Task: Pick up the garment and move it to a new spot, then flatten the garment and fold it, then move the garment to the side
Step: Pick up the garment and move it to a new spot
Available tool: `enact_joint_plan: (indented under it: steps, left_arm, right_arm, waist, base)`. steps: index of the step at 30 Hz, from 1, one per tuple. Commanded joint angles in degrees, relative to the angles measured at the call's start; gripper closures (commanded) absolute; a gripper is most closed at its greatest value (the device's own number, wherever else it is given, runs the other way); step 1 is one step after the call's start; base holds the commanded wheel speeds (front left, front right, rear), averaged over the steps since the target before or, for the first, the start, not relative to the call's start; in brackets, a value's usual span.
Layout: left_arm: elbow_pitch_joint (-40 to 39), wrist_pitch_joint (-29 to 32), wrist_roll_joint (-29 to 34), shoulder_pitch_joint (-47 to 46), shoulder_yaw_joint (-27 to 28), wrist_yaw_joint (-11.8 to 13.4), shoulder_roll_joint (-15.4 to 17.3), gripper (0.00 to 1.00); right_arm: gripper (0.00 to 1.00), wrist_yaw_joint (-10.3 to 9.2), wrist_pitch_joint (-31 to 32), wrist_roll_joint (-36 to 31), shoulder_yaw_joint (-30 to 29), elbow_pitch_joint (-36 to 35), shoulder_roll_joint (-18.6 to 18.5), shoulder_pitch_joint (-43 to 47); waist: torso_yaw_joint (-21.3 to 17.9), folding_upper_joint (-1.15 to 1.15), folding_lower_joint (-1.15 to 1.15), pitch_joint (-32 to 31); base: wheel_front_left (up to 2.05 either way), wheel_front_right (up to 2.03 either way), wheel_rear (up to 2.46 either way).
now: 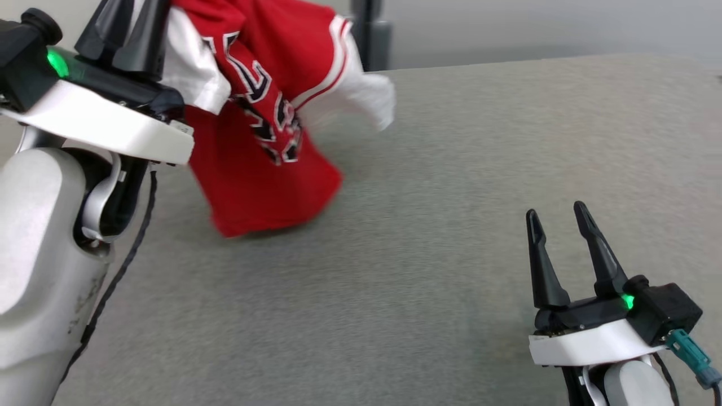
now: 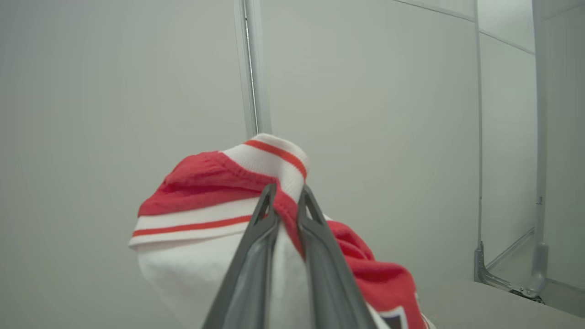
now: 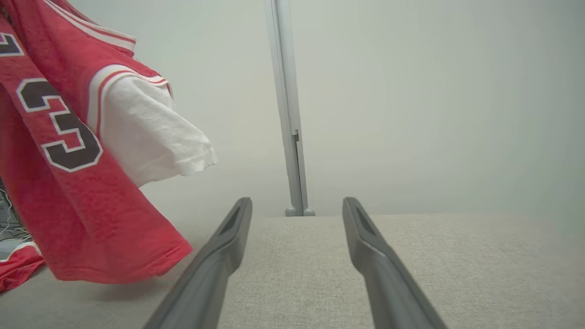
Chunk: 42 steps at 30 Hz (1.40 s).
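The left gripper (image 2: 287,201) is pinching the jersey (image 1: 259,175) by its striped trim; the cloth is hanging limp over the table's (image 1: 451,237) far left — light, soft, likely to swing. The right gripper (image 1: 557,225) is hovering, fingers apart — the red hem looks the best second hold.
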Motion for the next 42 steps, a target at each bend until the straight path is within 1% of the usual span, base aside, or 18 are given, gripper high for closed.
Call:
enact_joint_plan:
  steps: [1, 3, 8, 9, 12, 14, 16, 20, 23, 25, 26, 27, 28, 30, 32, 35, 37, 42]
  left_arm:
    - [-1.0, 0.4, -0.1, -0.7, -0.1, 0.8, -0.7, 1.0]
    - [-1.6, 0.8, 0.1, -1.5, -0.6, 1.2, -1.5, 1.0]
    - [-0.3, 0.1, 0.5, -1.2, -2.8, 2.6, -5.4, 1.0]
    - [0.2, -0.7, 1.4, -0.8, -3.5, 3.0, -6.1, 1.0]
    - [3.4, -1.8, 3.2, 1.6, -7.2, 3.1, -8.3, 1.0]
    - [5.7, -2.5, 3.9, 3.3, -9.8, 2.7, -10.0, 1.0]
    - [8.6, -3.5, 4.5, 5.1, -12.3, 2.1, -11.5, 1.0]
    - [16.3, -5.5, 4.3, 8.1, -15.8, 0.1, -15.3, 1.0]
    - [22.0, -6.4, 4.5, 9.2, -18.6, -2.3, -18.0, 1.0]
    - [24.6, -6.8, 3.7, 9.9, -20.5, -4.6, -19.6, 1.0]
    - [25.7, -7.0, 3.1, 10.2, -21.1, -5.3, -20.2, 0.96]
    - [26.5, -7.1, 2.6, 10.3, -21.9, -6.0, -20.7, 0.41]
    - [26.9, -7.3, 1.9, 10.4, -22.4, -6.5, -21.3, 0.0]
    - [26.9, -7.5, 1.3, 10.4, -22.5, -6.8, -21.8, 0.0]
    - [25.8, -8.2, 0.8, 10.4, -22.6, -7.1, -22.3, 0.0]
    - [22.3, -8.6, 0.1, 12.1, -20.7, -6.6, -22.5, 0.0]
    - [18.1, -8.7, 0.6, 13.8, -17.7, -5.7, -22.5, 0.0]
    - [9.2, -8.6, 6.2, 21.9, -8.6, -2.3, -21.7, 0.0]
  right_arm:
    - [0.0, -0.12, 0.0, 1.0, 0.0, -0.3, -0.1, -0.7]
    - [0.0, -0.12, 0.0, 1.9, 0.1, -0.5, -0.1, -1.2]
    - [0.0, -0.11, 0.0, 3.6, -0.2, -1.1, -0.1, -2.1]
    - [0.0, -0.11, 0.0, 3.9, -0.2, -1.2, 0.0, -2.3]
    - [0.0, -0.11, 0.0, 4.9, -0.9, -1.5, -0.1, -2.7]
    - [0.0, -0.11, 0.0, 5.4, -1.2, -1.9, 0.0, -3.0]
    - [0.0, -0.11, 0.0, 5.7, -1.6, -2.2, 0.0, -3.2]
    - [0.0, -0.11, 0.0, 6.3, -1.4, -2.6, 0.0, -4.2]
    - [0.0, -0.11, 0.0, 6.5, -1.3, -2.9, -0.1, -4.9]
    - [0.0, -0.11, 0.0, 6.4, -1.7, -2.9, -0.1, -5.0]
    - [0.0, -0.11, 0.0, 6.1, -1.8, -2.8, -0.1, -4.9]
    - [0.0, -0.11, 0.0, 5.7, -1.8, -2.7, 0.0, -4.8]
    - [0.0, -0.11, 0.0, 5.3, -1.9, -2.4, -0.1, -4.6]
    - [0.0, -0.11, 0.0, 4.9, -1.9, -2.3, -0.1, -4.5]
    - [0.0, -0.11, 0.0, 3.9, -2.0, -2.1, -0.1, -4.2]
    - [0.0, -0.11, 0.0, 2.3, -1.1, -1.7, -0.1, -3.6]
    - [0.0, -0.11, 0.0, 1.3, -0.9, -1.4, -0.1, -2.9]
    - [0.0, -0.11, 0.0, -0.9, 0.5, -0.2, -0.1, -0.8]
  waist:
    - [-8.0, 0.0, 0.0, -0.6]
    - [-11.0, 0.0, 0.0, 0.1]
    - [-17.0, 0.0, 0.0, 1.8]
    - [-17.9, 0.0, 0.0, 2.2]
    - [-20.0, 0.0, 0.0, 3.3]
    - [-20.9, 0.0, 0.0, 4.3]
    - [-21.3, 0.0, 0.0, 5.4]
    - [-21.8, 0.0, 0.0, 8.2]
    - [-21.6, 0.0, 0.0, 10.1]
    - [-21.0, 0.0, 0.0, 10.7]
    - [-20.5, 0.0, 0.0, 10.8]
    - [-19.9, 0.0, 0.0, 10.6]
    - [-19.3, 0.0, 0.0, 10.4]
    - [-18.5, 0.0, 0.0, 10.1]
    - [-16.7, 0.0, 0.0, 9.0]
    - [-13.8, 0.0, 0.0, 6.5]
    - [-11.4, 0.0, 0.0, 4.4]
    - [-5.9, 0.0, 0.0, -1.2]
  base:
    - [0.0, 0.0, 0.0]
    - [0.0, 0.0, 0.0]
    - [0.0, 0.0, 0.0]
    - [0.0, 0.0, 0.0]
    - [0.0, 0.0, 0.0]
    - [0.0, 0.0, 0.0]
    - [0.0, 0.0, 0.0]
    - [0.0, 0.0, 0.0]
    - [0.0, 0.0, 0.0]
    - [0.0, 0.0, 0.0]
    - [0.0, 0.0, 0.0]
    - [0.0, 0.0, 0.0]
    - [0.0, 0.0, 0.0]
    - [0.0, 0.0, 0.0]
    - [0.0, 0.0, 0.0]
    - [0.0, 0.0, 0.0]
    - [0.0, 0.0, 0.0]
    - [0.0, 0.0, 0.0]
